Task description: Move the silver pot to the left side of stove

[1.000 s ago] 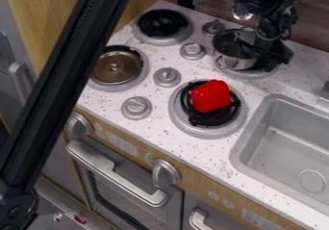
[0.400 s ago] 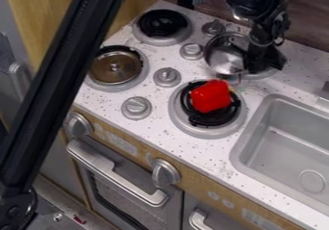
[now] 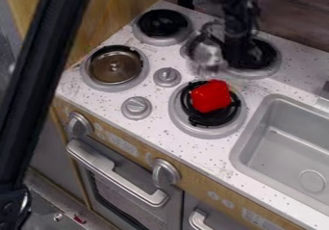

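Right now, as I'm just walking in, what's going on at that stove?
The robot's claw is holding the silver pot, tilted, beside the back right burner. The pot isn't on the left side yet. A red object sits on the front right burner, and a round metal piece on the front left one.

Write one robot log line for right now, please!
gripper: holding pot | pot: tilted, between back burners | red toy: on front right burner | task: not done
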{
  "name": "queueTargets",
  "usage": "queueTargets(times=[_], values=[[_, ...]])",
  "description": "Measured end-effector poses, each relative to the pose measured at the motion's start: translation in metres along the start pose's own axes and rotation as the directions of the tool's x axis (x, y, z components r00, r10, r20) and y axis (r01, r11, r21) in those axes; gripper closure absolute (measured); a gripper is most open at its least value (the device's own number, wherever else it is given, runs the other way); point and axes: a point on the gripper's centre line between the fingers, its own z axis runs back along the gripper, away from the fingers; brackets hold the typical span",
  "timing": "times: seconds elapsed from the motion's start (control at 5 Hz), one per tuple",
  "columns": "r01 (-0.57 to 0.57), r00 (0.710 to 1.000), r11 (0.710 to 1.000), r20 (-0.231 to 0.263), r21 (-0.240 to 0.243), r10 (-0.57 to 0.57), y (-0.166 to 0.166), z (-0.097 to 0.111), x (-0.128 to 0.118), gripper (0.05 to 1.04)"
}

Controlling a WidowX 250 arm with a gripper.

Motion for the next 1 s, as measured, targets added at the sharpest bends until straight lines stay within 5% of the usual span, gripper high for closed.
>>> queueTargets(times=[0.4,1.0], values=[[0.042,0.996,0.999,0.077,0.018,-0.043,0.05,0.006,0.018,1.013],[-0.012,0.999,0.999,0.048,0.053,0.009,0.115,-0.031,0.025,1.013]])
